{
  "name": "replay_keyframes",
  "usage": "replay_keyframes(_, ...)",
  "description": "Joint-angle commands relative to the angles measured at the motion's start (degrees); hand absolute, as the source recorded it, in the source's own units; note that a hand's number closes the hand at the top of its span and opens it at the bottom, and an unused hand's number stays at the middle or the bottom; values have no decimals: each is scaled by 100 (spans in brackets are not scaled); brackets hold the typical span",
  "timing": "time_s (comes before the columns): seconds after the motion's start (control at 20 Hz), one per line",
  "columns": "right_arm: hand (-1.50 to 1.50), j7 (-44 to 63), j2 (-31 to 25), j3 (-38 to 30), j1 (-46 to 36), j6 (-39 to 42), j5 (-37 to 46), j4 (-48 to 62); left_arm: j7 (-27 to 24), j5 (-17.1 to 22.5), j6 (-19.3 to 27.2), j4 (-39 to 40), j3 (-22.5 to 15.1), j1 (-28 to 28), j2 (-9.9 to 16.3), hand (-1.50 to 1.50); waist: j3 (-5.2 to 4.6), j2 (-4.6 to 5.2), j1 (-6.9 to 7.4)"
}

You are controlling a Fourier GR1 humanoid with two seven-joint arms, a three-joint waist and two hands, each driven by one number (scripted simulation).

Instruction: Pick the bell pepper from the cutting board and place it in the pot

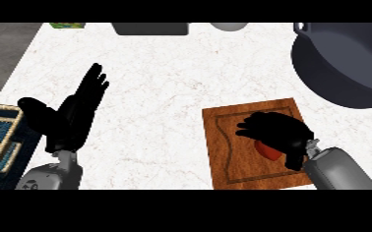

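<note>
Grasp step in hand, judging by the layout: right hand (280,133) is down on the cutting board (225,164), which sits at the worktop's (160,78) near edge, right of centre. Pepper (267,151) is on the board under that hand; only a red sliver shows below the palm, rest is hidden. Right fingers (251,124) are stretched out over the pepper, still open and straight; they don't wrap it yet, and can't confirm thumb contact since the hand covers it. Can't tell either if the pepper is off the board yet; it looks in contact. Pot (338,69) is at the far right corner, well apart from the board, mouth open and facing up, partly cut by the right edge of view. Next move, my read: close the fingers round the pepper, lift straight up clear of the board, then carry away and to the right over the pot rim before opening; rim height is the thing to clear. Risk: pepper is round, could roll out of a partial wrap on lift. Left hand (73,113) is resting near the left edge, fingers straight and up, thumb spread, holding nothing. Basket (9,137) just beside it at the left edge. Grey items along the far edge, not involved.
</note>
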Motion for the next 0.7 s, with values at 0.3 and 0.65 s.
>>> replay_keyframes(0.3, 150, -907, 339, -93, 99, -639, 110, 422, 62, -285, 147, -43, -140, -54, -266, 0, 1, 1, -4)
replay_keyframes(0.65, 150, 1115, 85, -2811, 489, -319, -608, 1022, -11, -83, 54, 8, 379, 129, 62, 0, 21, -42, -597)
